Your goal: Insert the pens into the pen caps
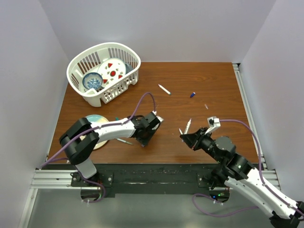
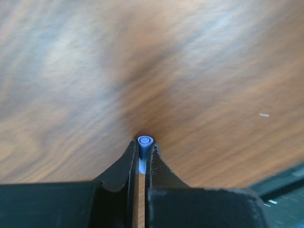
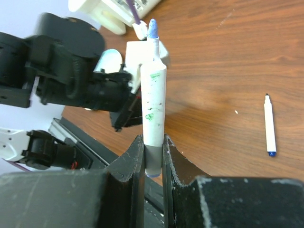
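With the left hand (image 2: 144, 151) clenched on the blue cap (image 2: 145, 140), its open mouth facing out over the table (image 2: 213, 71), and the right hand (image 3: 153, 142) grasping the pen (image 3: 154, 90) by its grey tail, align the blue tip with that mouth before 1 slow, straight push.

The brown counter (image 1: 213, 80) carries both arms, which reach toward each other at its near middle. The left end effector (image 1: 157, 122) points down and the right end effector (image 1: 183, 136) points sideways toward it, with a gap between them. A short white pen end (image 1: 180, 130) stands out from the right one. How the fingers stand is too small to tell.

A second pen (image 1: 188, 125) is just beside the right end effector, on the far side. A third pen (image 1: 164, 89) lies farther back, and a blue cap (image 1: 193, 94) lies to its right, apart from it. A fourth pen (image 1: 124, 141) shows partly under the left arm.

In the far left corner stands a white basket (image 1: 76, 71), holding a blue patterned bowl (image 1: 91, 81) and a white plate with red marks (image 1: 112, 71).
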Robot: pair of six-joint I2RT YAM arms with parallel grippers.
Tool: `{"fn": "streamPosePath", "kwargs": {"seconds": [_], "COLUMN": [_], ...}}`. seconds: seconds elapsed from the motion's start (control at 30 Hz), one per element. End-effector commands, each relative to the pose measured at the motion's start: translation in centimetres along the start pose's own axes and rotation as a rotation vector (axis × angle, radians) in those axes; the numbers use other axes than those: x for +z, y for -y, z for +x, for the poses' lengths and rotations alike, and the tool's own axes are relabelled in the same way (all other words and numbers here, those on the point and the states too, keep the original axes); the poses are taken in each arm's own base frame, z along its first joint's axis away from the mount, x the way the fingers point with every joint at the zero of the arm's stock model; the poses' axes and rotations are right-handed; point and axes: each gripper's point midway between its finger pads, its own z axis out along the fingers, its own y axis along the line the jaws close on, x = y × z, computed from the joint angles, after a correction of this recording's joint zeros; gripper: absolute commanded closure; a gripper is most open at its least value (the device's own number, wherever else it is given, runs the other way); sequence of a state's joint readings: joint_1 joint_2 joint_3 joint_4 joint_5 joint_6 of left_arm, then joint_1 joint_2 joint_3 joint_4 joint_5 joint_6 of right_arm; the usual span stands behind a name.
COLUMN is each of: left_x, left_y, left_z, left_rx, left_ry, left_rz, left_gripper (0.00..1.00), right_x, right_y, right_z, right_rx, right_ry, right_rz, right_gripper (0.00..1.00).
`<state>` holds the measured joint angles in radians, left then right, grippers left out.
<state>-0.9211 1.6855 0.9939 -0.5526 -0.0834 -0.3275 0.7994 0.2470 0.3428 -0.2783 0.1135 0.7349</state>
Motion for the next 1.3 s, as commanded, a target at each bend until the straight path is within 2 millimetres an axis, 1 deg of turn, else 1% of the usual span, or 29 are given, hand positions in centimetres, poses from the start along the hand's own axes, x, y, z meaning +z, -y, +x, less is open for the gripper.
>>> {"fn": "streamPosePath", "kwargs": {"seconds": [0.0, 0.03, 0.07, 0.1, 0.13, 0.17, 0.2, 0.23, 0.27, 0.3, 0.33, 0.37, 0.4, 0.43, 0.47, 0.5, 0.53, 0.6, 0.73, 0.83, 1.0, 1.27], "left_x": [-3.2, -4.0, -5.6, -6.8, -8.0, -8.7, -9.5, -11.0, -12.0, -13.2, -14.8, -15.7, -17.0, -18.1, -18.7, -19.5, -20.2, -21.2, -22.7, -22.9, -22.7, -22.1], "left_y": [3.8, 4.3, 4.6, 5.5, 5.8, 5.4, 6.1, 6.1, 5.3, 5.8, 5.5, 5.0, 5.0, 5.0, 4.9, 5.1, 5.3, 5.6, 5.7, 5.7, 5.5, 5.8], "left_z": [-4.8, -5.6, -6.8, -8.3, -8.8, -9.6, -10.3, -10.7, -11.8, -12.1, -12.6, -13.0, -13.6, -13.8, -14.1, -14.3, -14.3, -14.2, -14.0, -14.0, -14.3, -14.5], "left_rx": [-0.073, -0.086, -0.105, -0.138, -0.159, -0.199, -0.258, -0.290, -0.332, -0.371, -0.382, -0.395, -0.392, -0.381, -0.376, -0.371, -0.364, -0.361, -0.368, -0.362, -0.357, -0.342], "left_ry": [0.218, 0.255, 0.318, 0.382, 0.429, 0.468, 0.512, 0.556, 0.612, 0.653, 0.709, 0.753, 0.809, 0.842, 0.862, 0.883, 0.899, 0.932, 0.989, 1.001, 1.012, 0.996], "left_rz": [0.201, 0.237, 0.273, 0.339, 0.383, 0.411, 0.494, 0.549, 0.598, 0.705, 0.750, 0.776, 0.814, 0.827, 0.833, 0.857, 0.877, 0.928, 0.985, 0.989, 0.969, 0.976], "left_gripper": [1.00, 1.00, 1.00, 1.00, 1.00, 1.00, 1.00, 1.00, 1.00, 1.00, 1.00, 1.00, 1.00, 1.00, 1.00, 1.00, 1.00, 1.00, 1.00, 1.00, 1.00, 1.00], "right_x": [0.5, 0.9, 1.3, 1.5, 2.2, 2.5, 2.5, 3.1, 3.2, 3.4, 3.5, 4.0, 4.1, 4.0, 4.4, 4.5, 4.7, 5.2, 5.6, 5.5, 5.2, 4.8], "right_y": [-1.2, -1.2, -1.4, -1.6, -1.8, -1.8, -2.4, -2.9, -3.4, -3.7, -4.6, -4.5, -4.9, -6.1, -6.1, -6.5, -7.2, -7.0, -7.6, -8.0, -8.2, -8.4], "right_z": [-0.3, 0.2, 0.4, 0.9, 1.1, 1.5, 2.2, 2.6, 2.7, 3.2, 3.3, 4.1, 4.5, 4.4, 5.2, 5.3, 5.1, 5.7, 5.4, 5.4, 5.4, 5.2], "right_rx": [-0.011, -0.015, -0.023, -0.027, -0.029, -0.037, -0.038, -0.038, -0.034, -0.027, -0.022, -0.002, 0.010, 0.016, 0.036, 0.041, 0.041, 0.044, 0.042, 0.040, 0.039, 0.043], "right_ry": [0.000, -0.019, -0.018, -0.041, -0.045, -0.057, -0.092, -0.102, -0.113, -0.131, -0.136, -0.171, -0.184, -0.184, -0.221, -0.231, -0.227, -0.258, -0.258, -0.265, -0.263, -0.254], "right_rz": [-0.046, -0.054, -0.074, -0.094, -0.105, -0.115, -0.155, -0.185, -0.211, -0.228, -0.280, -0.283, -0.309, -0.378, -0.381, -0.402, -0.429, -0.425, -0.438, -0.451, -0.458, -0.472], "right_gripper": [1.00, 1.00, 1.00, 1.00, 1.00, 1.00, 1.00, 1.00, 1.00, 1.00, 1.00, 1.00, 1.00, 1.00, 1.00, 1.00, 1.00, 1.00, 1.00, 1.00, 1.00, 1.00]}}
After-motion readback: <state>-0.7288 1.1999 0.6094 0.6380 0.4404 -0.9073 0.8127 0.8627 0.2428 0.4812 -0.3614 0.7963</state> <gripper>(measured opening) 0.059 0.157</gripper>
